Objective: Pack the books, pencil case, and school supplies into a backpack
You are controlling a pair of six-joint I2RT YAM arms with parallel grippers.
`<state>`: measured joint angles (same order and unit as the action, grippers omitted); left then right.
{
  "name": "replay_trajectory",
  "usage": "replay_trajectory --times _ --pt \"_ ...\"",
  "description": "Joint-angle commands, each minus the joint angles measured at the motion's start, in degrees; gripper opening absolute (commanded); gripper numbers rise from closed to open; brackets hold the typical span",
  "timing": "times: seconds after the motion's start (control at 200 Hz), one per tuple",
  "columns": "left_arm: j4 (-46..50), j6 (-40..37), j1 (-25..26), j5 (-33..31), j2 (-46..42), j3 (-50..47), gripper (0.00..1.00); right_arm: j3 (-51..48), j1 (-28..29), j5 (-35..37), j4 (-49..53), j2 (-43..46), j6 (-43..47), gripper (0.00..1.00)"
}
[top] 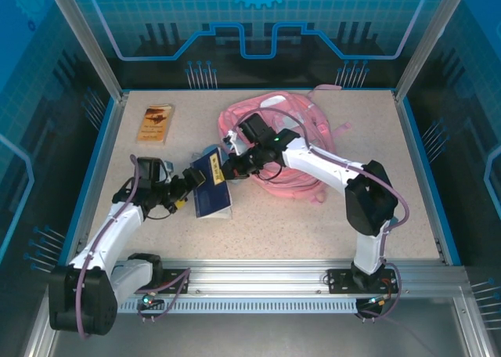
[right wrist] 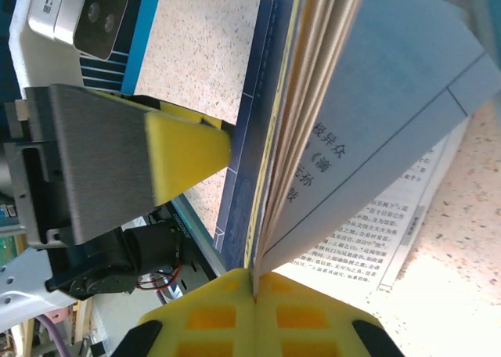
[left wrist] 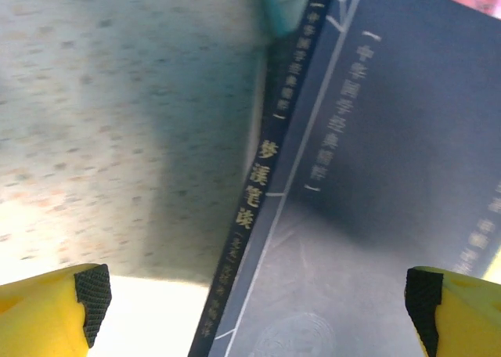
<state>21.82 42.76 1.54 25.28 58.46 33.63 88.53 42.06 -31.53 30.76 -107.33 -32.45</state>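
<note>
Backpack (top: 286, 149) lies crumpled at the back middle of the bench (top: 313, 224), pink straps spread; from above I cannot make out what is inside it. My right arm reaches leftward over its front edge, and my right pincer (right wrist: 254, 283) is clamped on the edge of a navy book (top: 211, 189) whose pages fan open, just left of the backpack. My left arm is bent low, and my left pincer (left wrist: 258, 310) stands wide apart at that book's spine, gripping nothing. A tan-orange book (top: 155, 124) lies flat at the far left. A pale blue bit behind the navy book may be the pencil case (top: 206, 152).
</note>
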Motion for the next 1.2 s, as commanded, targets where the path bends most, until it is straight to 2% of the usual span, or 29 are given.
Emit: replay_trajectory --times 0.0,0.345,0.41,0.485,0.61,0.685,0.735,0.81,0.93,1.016,1.191 --pt "-8.5 2.0 -0.4 9.0 1.7 -0.7 0.99 -2.5 -2.3 -3.9 -2.6 2.7 1.3 0.0" --pt "-22.7 0.8 1.4 16.4 13.2 -1.6 0.99 -7.5 -7.1 -7.0 -5.7 4.8 0.0 0.0" --pt "-23.6 0.5 2.4 16.5 14.3 -1.1 0.95 -8.0 -7.7 -7.3 -6.1 4.8 -0.1 0.0" --pt "-24.3 0.2 2.9 16.7 14.8 -0.7 0.82 -8.4 -8.1 -7.6 -6.4 4.8 -0.5 0.0" --pt "-22.7 -0.3 2.9 15.0 14.6 0.3 0.43 -8.8 -8.6 -7.5 -6.5 4.9 -1.0 0.0" --pt "-18.4 -1.8 2.9 12.0 13.1 1.6 0.3 -8.9 -8.9 -5.7 -5.5 5.6 -0.9 0.0" --pt "-14.6 -3.1 2.9 9.5 11.7 2.8 0.21 -9.2 -9.2 -3.9 -4.7 6.4 -0.9 0.09" --pt "-8.1 -5.1 2.9 6.2 9.4 5.2 0.1 -10.2 -9.7 -0.1 -3.9 8.2 -1.4 0.32" --pt "0.0 -5.5 2.9 3.7 5.7 9.7 0.02 -13.0 -11.1 3.7 -4.8 12.0 -3.8 0.61" --pt "2.7 -3.7 2.9 3.0 3.6 13.1 0.01 -16.4 -12.4 5.0 -7.7 15.3 -7.5 0.74" --pt "-1.9 5.4 3.1 2.9 0.8 17.4 0.01 -25.4 -15.9 4.2 -18.4 23.7 -18.6 0.88"
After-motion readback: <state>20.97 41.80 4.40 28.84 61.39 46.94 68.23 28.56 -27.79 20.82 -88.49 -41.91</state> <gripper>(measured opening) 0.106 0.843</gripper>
